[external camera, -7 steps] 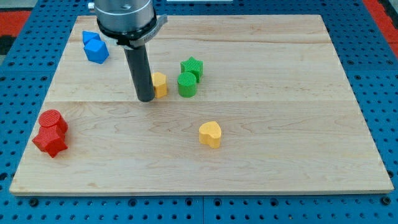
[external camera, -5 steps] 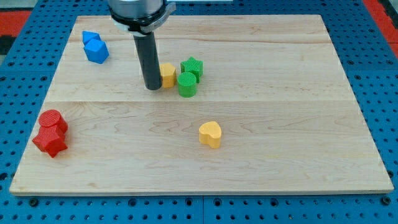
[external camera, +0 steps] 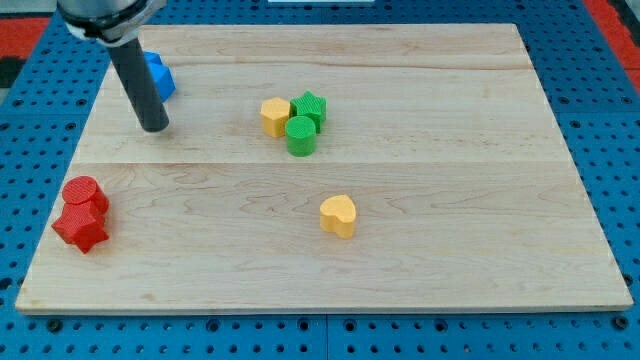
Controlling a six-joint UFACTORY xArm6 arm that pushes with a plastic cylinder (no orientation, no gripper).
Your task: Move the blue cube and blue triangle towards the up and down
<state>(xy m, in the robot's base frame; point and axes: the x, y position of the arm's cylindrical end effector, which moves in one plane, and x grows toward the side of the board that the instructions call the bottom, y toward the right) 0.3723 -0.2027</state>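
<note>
A blue block [external camera: 158,78] lies near the board's top left corner; the rod covers most of it, so I cannot separate the blue cube from the blue triangle. My tip [external camera: 154,127] rests on the wooden board [external camera: 420,150] just below the blue block, a short way apart from it.
A yellow block [external camera: 275,116] touches a green star [external camera: 310,106] and a green cylinder [external camera: 300,136] near the middle. A yellow heart [external camera: 339,215] lies below them. A red cylinder [external camera: 84,193] and red star [external camera: 80,226] sit at the left edge.
My tip pushed the yellow block right against the green blocks, then swung far to the left, ending just below the blue blocks.
</note>
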